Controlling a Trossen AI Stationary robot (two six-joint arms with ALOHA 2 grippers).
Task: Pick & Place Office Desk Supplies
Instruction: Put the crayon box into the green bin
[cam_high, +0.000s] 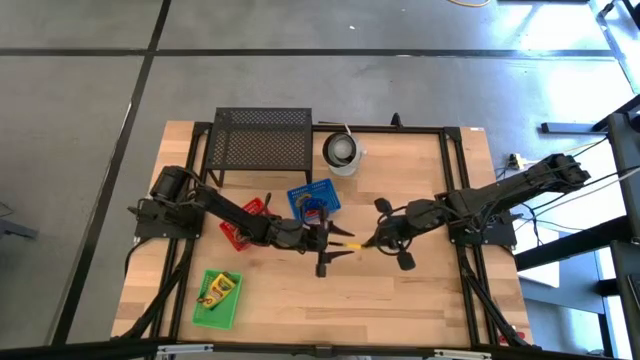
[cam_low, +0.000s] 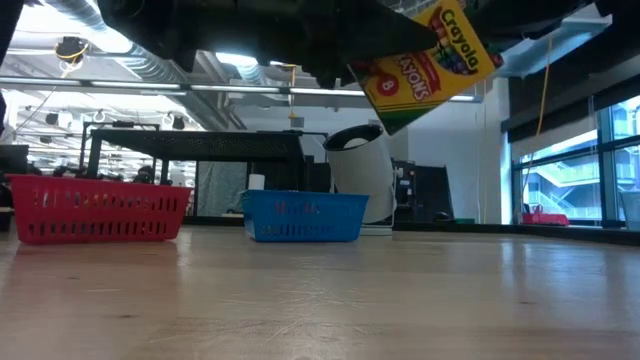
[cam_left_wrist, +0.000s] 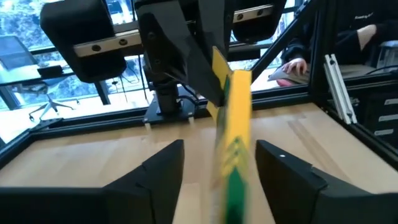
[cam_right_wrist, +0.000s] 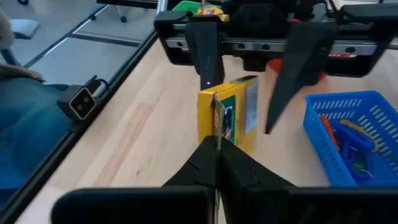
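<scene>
A yellow-and-green crayon box hangs tilted in the air above the middle of the table, also seen as the crayon box. My right gripper comes from the table's right and is shut on the box's end. My left gripper reaches level from the table's left. It is open, with one finger on either side of the box's other end, and a gap shows on both sides. My right gripper pinches the thin edge at the box's end between its two fingers. It comes from the table's right, slanting slightly down. The box stands on edge, reaches away from the fingers toward the left gripper, and is lifted clear of the table.
A red basket and a blue basket holding small supplies sit behind the grippers. A green tray with another crayon box lies near the front left. The black mesh stand and white cup stand at the far edge.
</scene>
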